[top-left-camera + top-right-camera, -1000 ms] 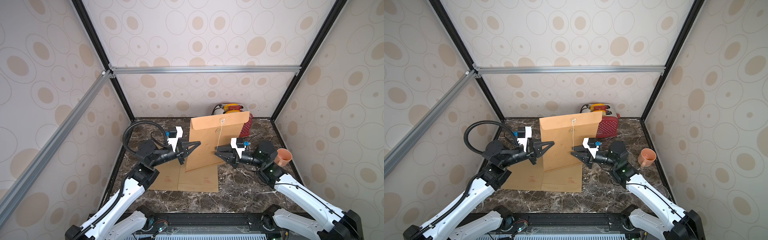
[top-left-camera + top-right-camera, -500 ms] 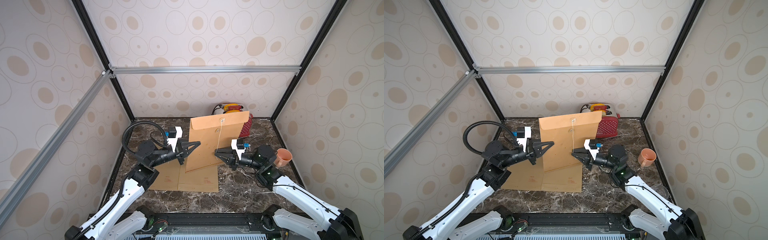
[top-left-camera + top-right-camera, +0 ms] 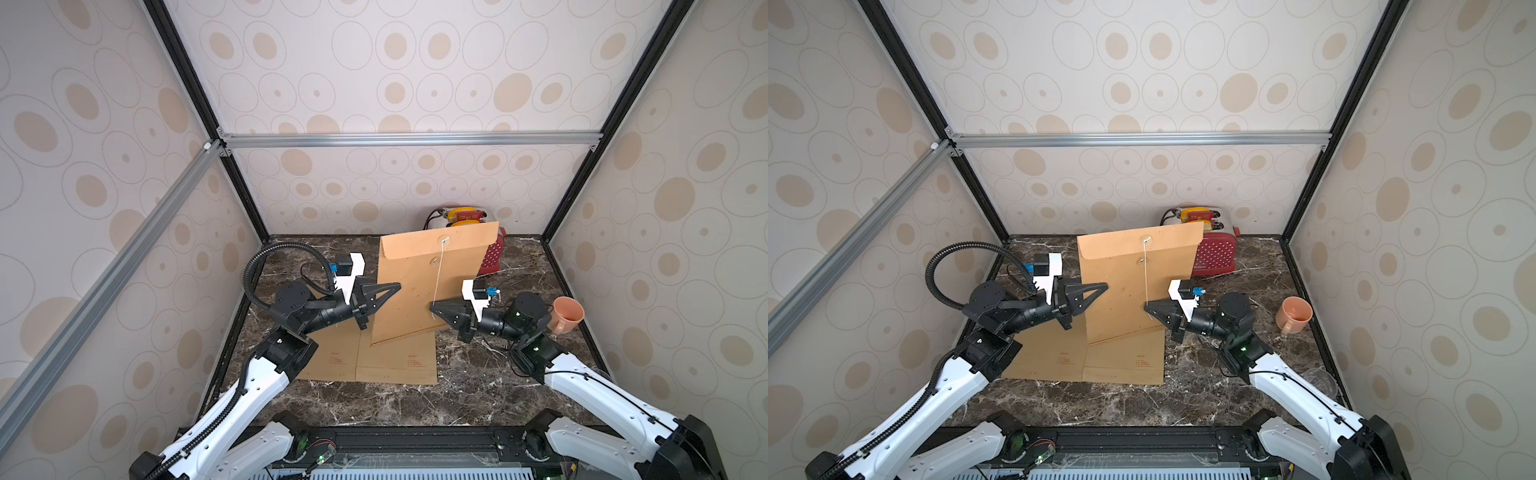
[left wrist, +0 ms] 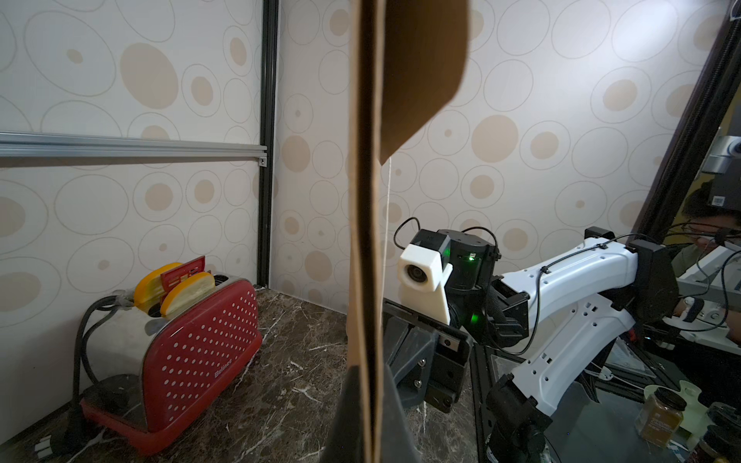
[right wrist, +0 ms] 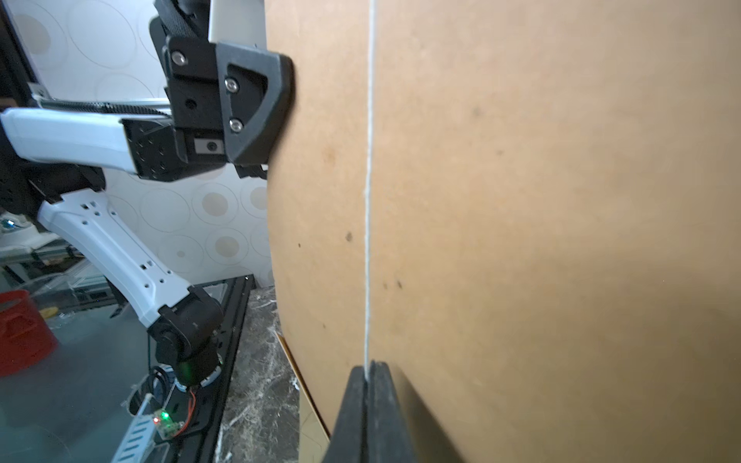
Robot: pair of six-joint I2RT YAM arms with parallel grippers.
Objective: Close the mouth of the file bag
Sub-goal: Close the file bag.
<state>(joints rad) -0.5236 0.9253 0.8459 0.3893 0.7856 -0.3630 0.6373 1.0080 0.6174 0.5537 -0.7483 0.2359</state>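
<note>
A brown paper file bag (image 3: 419,286) (image 3: 1125,286) is held upright above the table, its flap (image 3: 440,245) folded down at the top. My left gripper (image 3: 397,286) (image 4: 367,373) is shut on the bag's left edge (image 4: 363,240). A white string (image 3: 438,274) (image 3: 1145,278) (image 5: 368,200) hangs from the flap's round button (image 3: 445,239) down the bag's face. My right gripper (image 3: 432,308) (image 3: 1147,307) (image 5: 368,366) is shut on the string's lower end, close against the bag's face.
Two more brown file bags (image 3: 370,357) lie flat on the marble table (image 3: 457,390) under the held one. A red toaster (image 3: 492,257) (image 4: 180,344) stands at the back wall. An orange cup (image 3: 566,314) sits near the right wall.
My right gripper has closed on the string's lower end. The left gripper and the bag have stayed in place.
</note>
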